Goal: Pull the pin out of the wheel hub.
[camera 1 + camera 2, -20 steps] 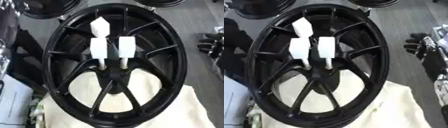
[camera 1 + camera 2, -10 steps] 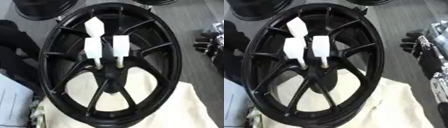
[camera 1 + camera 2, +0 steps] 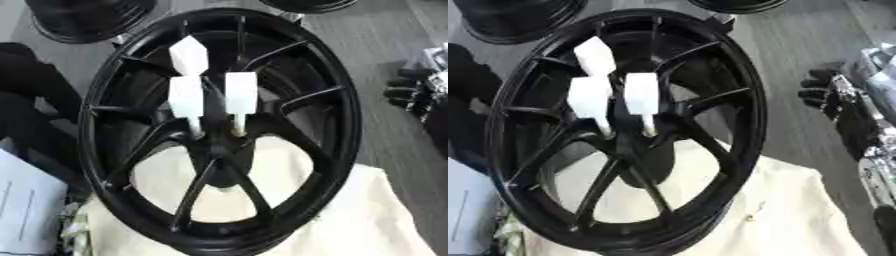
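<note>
A black spoked wheel [image 3: 346,125] lies before me on a cream cloth [image 3: 367,215]. Three white pins with blocky heads stand in its hub [image 3: 219,145]. One pin [image 3: 185,97] stands at the left, one [image 3: 241,92] at the right, and a third [image 3: 189,55] leans behind them. My right hand [image 3: 824,92] hangs at the right edge, well clear of the rim, with its black fingers relaxed and holding nothing. Its silver forearm [image 3: 877,165] runs down the right side. My left hand shows in no view.
Two more black wheels [image 3: 87,20] [image 3: 306,4] lie at the far edge. A dark shape [image 3: 26,100] fills the left side beside the rim. White paper [image 3: 26,210] lies at the lower left. Grey floor [image 3: 385,45] shows between the wheel and my right hand.
The whole picture has shifted and tilted, so the camera moved. The three pins stand in the hub as before, and my right hand stays at the right edge.
</note>
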`<control>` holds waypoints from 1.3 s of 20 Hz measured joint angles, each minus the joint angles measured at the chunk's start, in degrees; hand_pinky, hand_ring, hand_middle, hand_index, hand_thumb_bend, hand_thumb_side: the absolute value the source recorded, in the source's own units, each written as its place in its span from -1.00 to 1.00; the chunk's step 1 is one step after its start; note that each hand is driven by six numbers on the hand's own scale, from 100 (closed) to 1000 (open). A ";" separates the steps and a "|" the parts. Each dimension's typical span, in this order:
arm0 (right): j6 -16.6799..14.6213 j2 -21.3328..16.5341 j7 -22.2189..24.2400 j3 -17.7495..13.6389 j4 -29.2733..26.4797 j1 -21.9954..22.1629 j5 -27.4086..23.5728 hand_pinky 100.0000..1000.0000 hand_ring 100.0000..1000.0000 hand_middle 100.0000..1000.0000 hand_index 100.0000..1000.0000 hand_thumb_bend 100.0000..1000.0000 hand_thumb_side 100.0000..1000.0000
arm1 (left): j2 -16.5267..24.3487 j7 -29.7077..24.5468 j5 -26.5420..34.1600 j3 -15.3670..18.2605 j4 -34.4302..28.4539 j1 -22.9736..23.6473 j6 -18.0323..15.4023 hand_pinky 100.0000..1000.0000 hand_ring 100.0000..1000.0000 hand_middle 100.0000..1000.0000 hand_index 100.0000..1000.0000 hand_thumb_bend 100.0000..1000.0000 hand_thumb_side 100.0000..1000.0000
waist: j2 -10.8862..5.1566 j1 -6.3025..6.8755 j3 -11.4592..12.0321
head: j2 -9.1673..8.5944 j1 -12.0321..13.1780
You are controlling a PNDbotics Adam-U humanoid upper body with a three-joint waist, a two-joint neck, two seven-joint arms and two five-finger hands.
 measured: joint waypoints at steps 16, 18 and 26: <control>-0.49 -0.22 -0.82 -0.44 -0.20 0.01 -0.19 0.68 0.50 0.40 0.64 -1.00 0.56 | -1.93 -7.19 -7.24 -5.85 -0.01 1.58 3.84 0.48 0.36 0.41 0.64 -0.73 -0.01 | -0.04 0.03 -0.12 | 0.02 -0.03; -0.61 -0.23 -1.24 -0.61 -0.72 -0.01 -0.41 0.68 0.50 0.40 0.64 -1.00 0.56 | -1.25 -7.99 -8.24 -5.85 -0.01 2.39 3.05 0.48 0.36 0.41 0.64 -0.67 -0.10 | -0.04 0.06 -0.14 | 0.02 -0.03; -0.44 -0.25 -1.52 -0.58 -1.25 -0.08 -0.56 0.68 0.49 0.39 0.63 -1.00 0.57 | 0.73 -10.28 -12.35 -5.74 0.00 5.42 0.76 0.48 0.35 0.48 0.67 -0.58 -0.28 | -0.04 0.24 -0.28 | 0.01 0.00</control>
